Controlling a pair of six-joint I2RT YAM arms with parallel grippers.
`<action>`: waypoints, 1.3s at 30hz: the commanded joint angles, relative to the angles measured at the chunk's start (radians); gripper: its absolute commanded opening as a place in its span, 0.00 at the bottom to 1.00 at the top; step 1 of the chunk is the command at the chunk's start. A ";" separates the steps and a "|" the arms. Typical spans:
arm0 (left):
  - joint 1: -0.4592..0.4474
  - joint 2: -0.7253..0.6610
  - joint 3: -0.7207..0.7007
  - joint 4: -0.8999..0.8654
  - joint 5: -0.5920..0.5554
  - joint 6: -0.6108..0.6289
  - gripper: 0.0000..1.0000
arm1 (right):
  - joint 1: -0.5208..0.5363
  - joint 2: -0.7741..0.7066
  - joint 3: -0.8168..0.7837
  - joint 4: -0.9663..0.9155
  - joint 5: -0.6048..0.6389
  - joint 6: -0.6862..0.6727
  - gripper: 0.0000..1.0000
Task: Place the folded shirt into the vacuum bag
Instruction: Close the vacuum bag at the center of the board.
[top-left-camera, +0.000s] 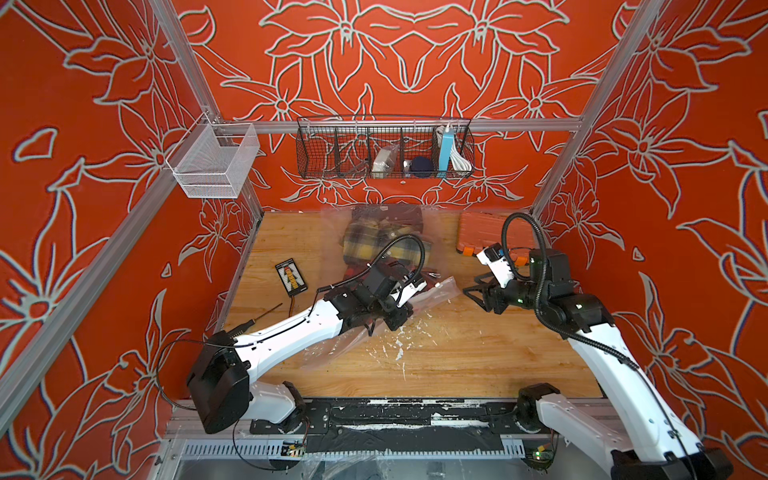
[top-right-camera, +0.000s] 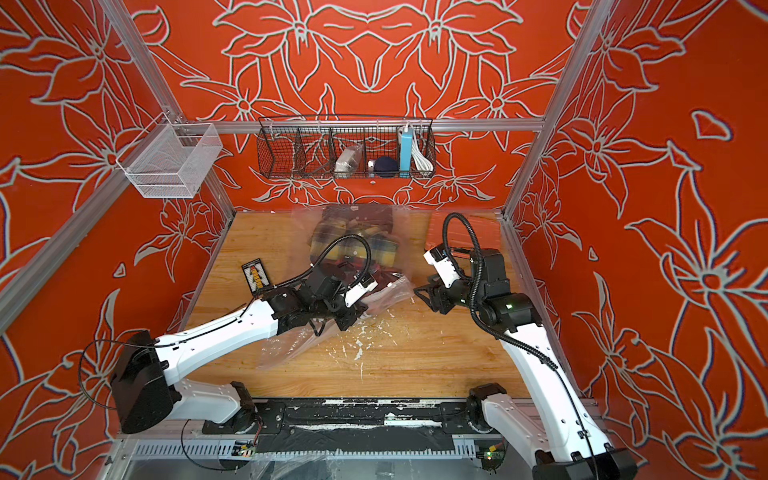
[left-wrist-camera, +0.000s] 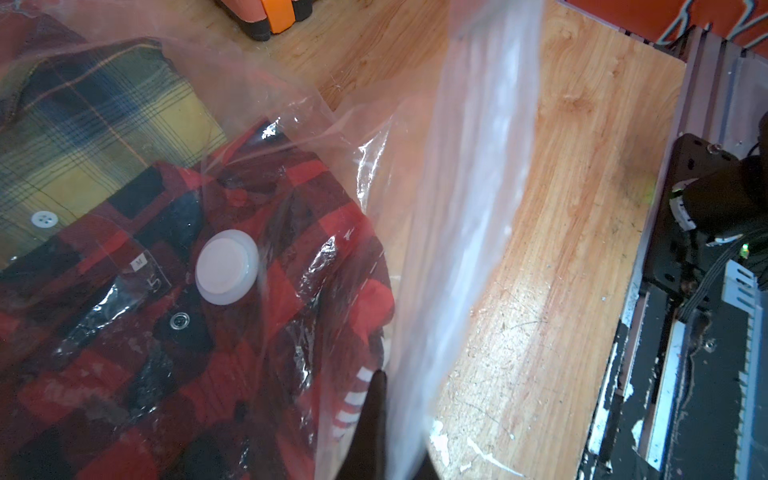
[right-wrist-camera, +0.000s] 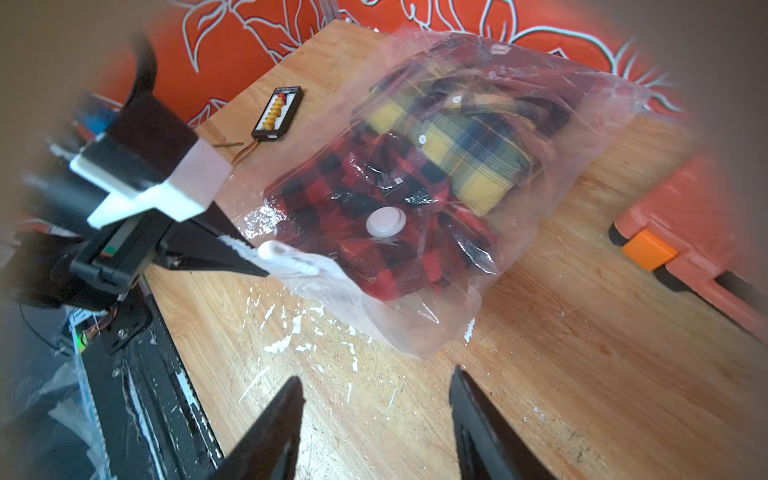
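Right wrist view had the closest look, and it matched what I saw from the floor: the right gripper (right-wrist-camera: 376, 376) hung over bare wood just short of the vacuum bag (right-wrist-camera: 436, 328), fingers apart, nothing between them.

And the other arm?

Busy! The left gripper (right-wrist-camera: 257, 268) was pinched shut on the bag's zip edge, holding that lip up off the table (right-wrist-camera: 540, 374). Behind it the red check shirt (right-wrist-camera: 328, 195) lay flat under the plastic, with the white valve (right-wrist-camera: 385, 222) sitting right over it. Every bit of it I could see sat behind the film, so I called it in the bag.

So which step was that?

Tail end of the loading, by my reckoning. The next move wanted the lip held by the right gripper too, without dragging the shirt toward the mouth. A nudge deeper from the free gripper wouldn't have hurt. Slippery film, that.

Anything beyond it?

A yellow plaid shirt (right-wrist-camera: 469, 145) lay farther in, same bag, touching the red one. The table was pale wood grain, scuffed with white flecks (top-left-camera: 397, 351) near the front. An orange case (right-wrist-camera: 685, 232) lay on the right arm's side, a small black connector board (right-wrist-camera: 277, 112) on the left's. On the back rail hung a black wire basket (top-left-camera: 384, 149), on a side rail a white mesh basket (top-left-camera: 214, 164), and red flowered walls (top-left-camera: 395, 62) closed round the lot.
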 joint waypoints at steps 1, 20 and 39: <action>0.007 -0.030 0.042 -0.035 0.059 0.032 0.00 | 0.044 0.059 0.053 -0.079 -0.043 -0.220 0.55; 0.016 -0.022 0.058 -0.064 0.076 0.053 0.00 | 0.104 0.250 0.175 -0.057 -0.137 -0.303 0.48; 0.090 -0.021 0.063 -0.065 0.109 -0.021 0.00 | 0.106 0.149 0.103 0.063 -0.239 -0.146 0.00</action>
